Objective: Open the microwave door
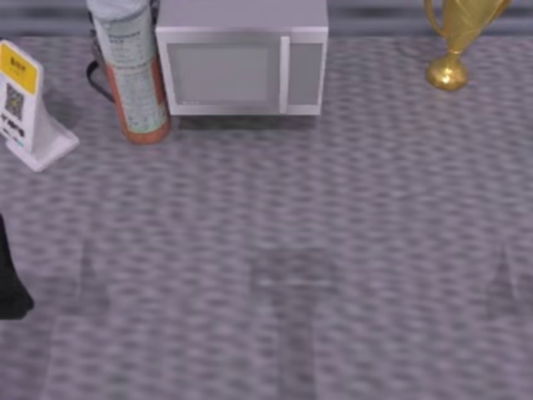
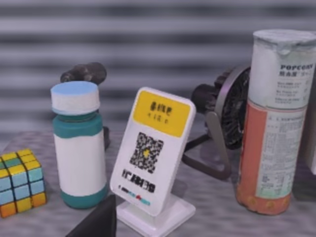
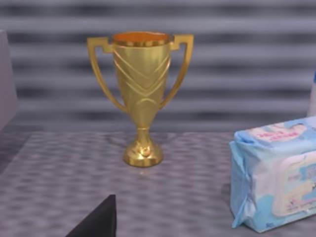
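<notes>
Microwave (image 1: pixel 241 57) at the far edge of the bench (image 1: pixel 275 250) in the top view, a little left of centre, front face toward the camera. Microwave door (image 1: pixel 223 73) flush with the front, closed; white frame around a grey window. Control panel strip (image 1: pixel 305 73) just right of the door. Tall popcorn canister (image 1: pixel 131 71) upright, just beside the microwave's left side. QR-code sign stand (image 1: pixel 25 108) near the left edge. Gold trophy (image 1: pixel 454 42) at the far right, well apart from the microwave. Dark part of the left arm (image 1: pixel 10 283) at the left edge; its jaws are out of frame. Right arm not visible in this view.

Left wrist view: sign stand (image 2: pixel 153 158) in the middle, teal-and-white bottle (image 2: pixel 79 148) with a pale blue cap beside it, colour cube (image 2: pixel 20 181) further along. Popcorn canister (image 2: pixel 274 123) on the other side of the sign, small dark fan (image 2: pixel 227 118) behind and between them. Dark wedge of the left gripper (image 2: pixel 96 222) at the frame edge; cannot tell how far the jaws are open, nothing seen held.

Right wrist view: trophy (image 3: pixel 142 94) upright on the bench, pack of wet wipes (image 3: pixel 274 175) nearer the camera. Dark wedge of the right gripper (image 3: pixel 96 219) at the frame edge; jaws' opening cannot be told, nothing seen held.
</notes>
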Motion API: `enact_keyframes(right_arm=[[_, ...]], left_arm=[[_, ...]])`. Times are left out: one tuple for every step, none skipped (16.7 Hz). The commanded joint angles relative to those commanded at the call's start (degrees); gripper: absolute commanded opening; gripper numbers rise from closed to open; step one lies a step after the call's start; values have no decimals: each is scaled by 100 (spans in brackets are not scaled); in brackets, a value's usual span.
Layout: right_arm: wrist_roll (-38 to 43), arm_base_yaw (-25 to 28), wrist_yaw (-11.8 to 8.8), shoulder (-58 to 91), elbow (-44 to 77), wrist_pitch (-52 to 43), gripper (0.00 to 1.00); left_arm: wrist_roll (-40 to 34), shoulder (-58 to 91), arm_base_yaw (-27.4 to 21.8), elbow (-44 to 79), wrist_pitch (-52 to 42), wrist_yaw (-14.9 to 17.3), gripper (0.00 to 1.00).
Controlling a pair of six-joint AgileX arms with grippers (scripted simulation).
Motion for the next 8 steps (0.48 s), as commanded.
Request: enact_keyframes(right_arm=[[0,0,0,0,0,0,100],[0,0,0,0,0,0,100],[0,0,0,0,0,0,100],[0,0,0,0,0,0,100],[0,0,0,0,0,0,100],[0,0,0,0,0,0,100],[0,0,0,0,0,0,100],[0,0,0,0,0,0,100]], left_arm=[[0,0,0,0,0,0,100],[0,0,0,0,0,0,100],[-19,57,-25,56,-23,-13,100],[-59,175,-74,173,-70,-40,100],[-118,354,-147,350,-142,-82,100],[-194,594,-239,587,-237,-138,100],[-285,894,-350,882,-352,-206,100],[-390,1254,-477,1228,-486,-285,100]])
